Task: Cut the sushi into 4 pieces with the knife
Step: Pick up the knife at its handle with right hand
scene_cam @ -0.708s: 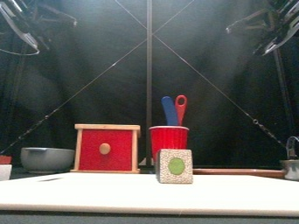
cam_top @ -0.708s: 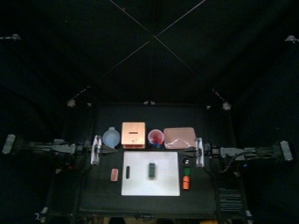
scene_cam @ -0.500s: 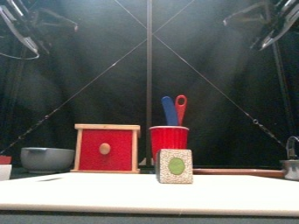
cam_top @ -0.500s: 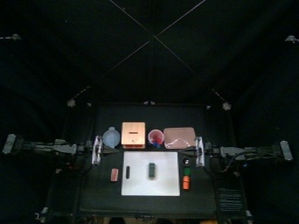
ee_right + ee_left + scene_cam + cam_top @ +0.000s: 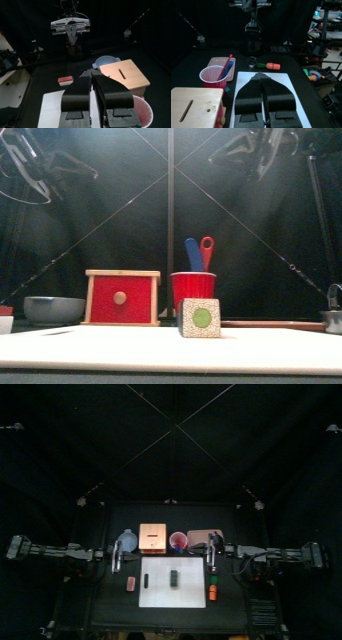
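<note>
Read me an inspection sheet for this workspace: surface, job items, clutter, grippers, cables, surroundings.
surface: white cutting board on the black table, carrying only the roll.
job's things: sushi roll in one piece, lying on the board; blue knife and red knife standing in the red cup.
clutter: wooden box, blue-grey bowl, pink tray, orange toy, small red toy.
grippers: left gripper and right gripper raised near the board's left and right edges, jaws shut, holding nothing.
cables: looping along the arms.
surroundings: black curtains; nothing seen intruding.
</note>
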